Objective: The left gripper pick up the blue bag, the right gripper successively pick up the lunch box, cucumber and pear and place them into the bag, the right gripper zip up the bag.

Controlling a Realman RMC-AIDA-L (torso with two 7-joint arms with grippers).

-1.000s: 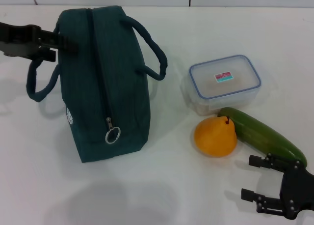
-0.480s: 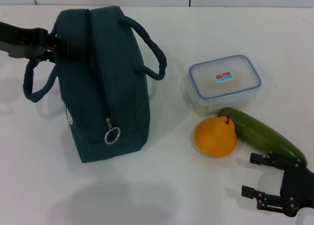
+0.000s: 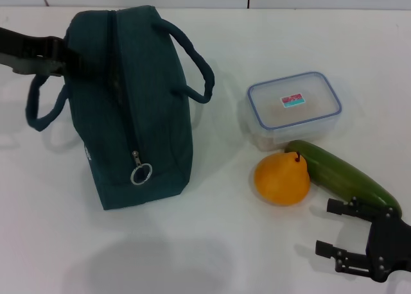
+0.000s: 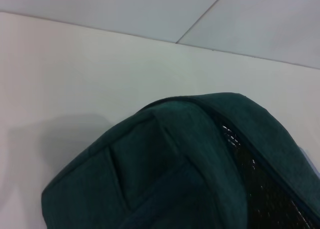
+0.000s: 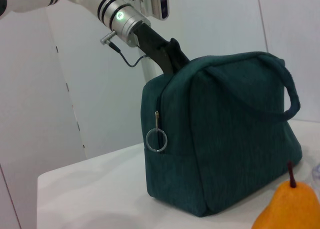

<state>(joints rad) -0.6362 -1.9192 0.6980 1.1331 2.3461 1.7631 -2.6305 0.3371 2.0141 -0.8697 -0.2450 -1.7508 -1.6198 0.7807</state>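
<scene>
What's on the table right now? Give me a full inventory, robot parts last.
Dark teal fabric lunch bag: one, on the table's left half, silver ring pull at its near end.
Clear plastic lunch box with blue-rimmed lid: one, right of the bag.
Yellow-orange pear: one, nearer than the lunch box.
Dark green cucumber: one, touching the pear's right side.
White table: one, under everything.
Left gripper: black, at the bag's far left end.
Right gripper: black, open, near right corner, beside the cucumber.

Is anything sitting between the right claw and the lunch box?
Yes. The cucumber and pear lie between the right claw and the lunch box, the cucumber resting against the box's near side.
</scene>
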